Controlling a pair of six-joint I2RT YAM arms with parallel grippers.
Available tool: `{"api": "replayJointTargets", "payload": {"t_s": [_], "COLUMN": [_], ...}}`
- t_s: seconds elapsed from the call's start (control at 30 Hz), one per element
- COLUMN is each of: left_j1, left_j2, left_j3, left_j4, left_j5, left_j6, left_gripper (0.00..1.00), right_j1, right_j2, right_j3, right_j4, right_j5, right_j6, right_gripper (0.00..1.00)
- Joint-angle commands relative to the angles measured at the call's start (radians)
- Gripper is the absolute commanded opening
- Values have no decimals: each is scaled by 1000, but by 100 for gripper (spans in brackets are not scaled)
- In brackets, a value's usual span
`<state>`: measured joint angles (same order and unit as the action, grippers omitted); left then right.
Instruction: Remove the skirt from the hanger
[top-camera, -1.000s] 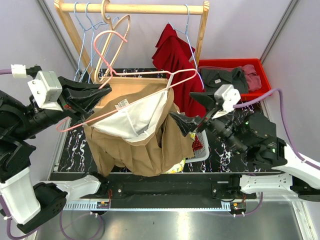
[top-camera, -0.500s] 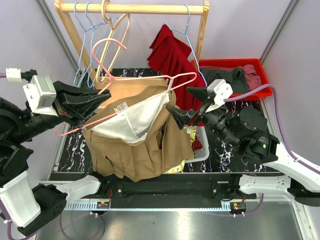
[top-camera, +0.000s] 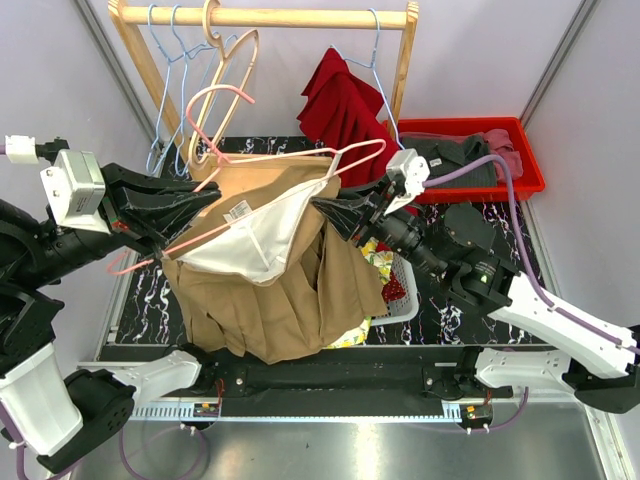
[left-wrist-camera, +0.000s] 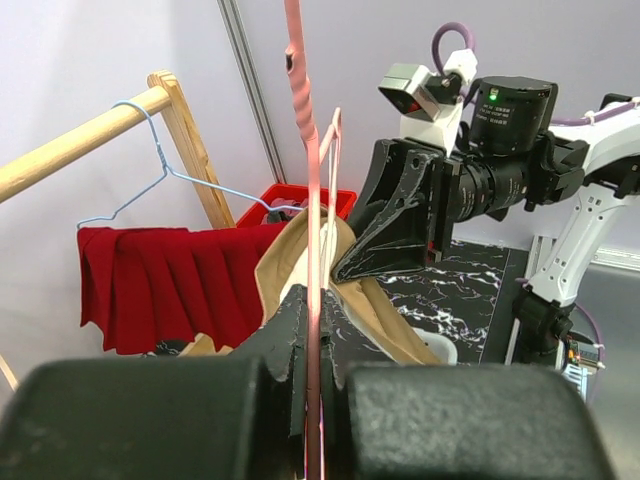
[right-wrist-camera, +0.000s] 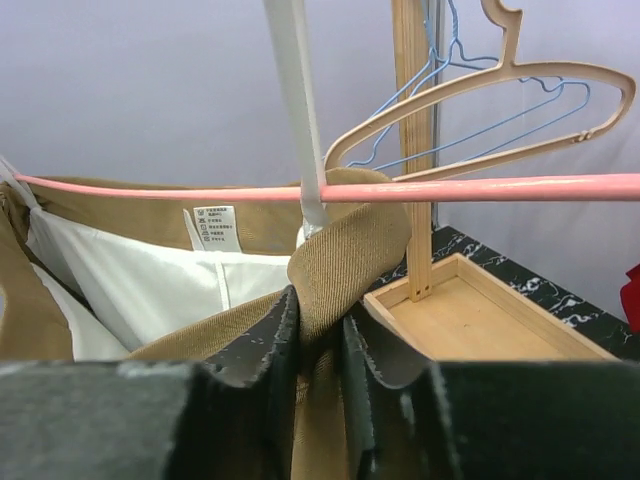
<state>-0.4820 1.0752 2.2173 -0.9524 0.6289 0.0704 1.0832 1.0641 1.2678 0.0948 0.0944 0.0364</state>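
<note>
Gripping hard on the left: the left end effector (left-wrist-camera: 315, 330) is clamped tight on the pink hanger (left-wrist-camera: 305, 150), the wire running straight up between its black fingers. That hanger is held in the air above the dark marbled surface (top-camera: 145, 300), tilted, its left end lower. The tan skirt (top-camera: 290, 300) hangs from it, thin white loops over the bar, white lining (top-camera: 255, 245) gaping open toward the top camera.

Over to the right. The right end effector (right-wrist-camera: 318, 330) is in at the hanger's right end, jaws pinched on a fold of the skirt's waistband just under the pink bar. A care label (right-wrist-camera: 212, 225) shows on the lining beside it.

Behind, a red garment (top-camera: 340, 110) hangs from the wooden rail (top-camera: 280, 16), and a red bin (top-camera: 470, 127) sits at the back right.
</note>
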Motion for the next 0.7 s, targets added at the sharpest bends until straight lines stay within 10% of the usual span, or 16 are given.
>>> {"api": "replayJointTargets", "payload": {"t_s": [0.0, 0.67], "left_j1": [3, 3], "left_j2": [-24, -70], "left_j3": [19, -153], "left_j4": [133, 49], "left_j5": [11, -103], "left_j6": [0, 252], "left_gripper": [0, 0], "right_j1": [-8, -8], "right_j2": [-15, -156], "right_j3": [15, 199], "right_j4": [66, -90], "right_j5": [-51, 163], "right_j6": [37, -222], "right_gripper": [21, 12]}}
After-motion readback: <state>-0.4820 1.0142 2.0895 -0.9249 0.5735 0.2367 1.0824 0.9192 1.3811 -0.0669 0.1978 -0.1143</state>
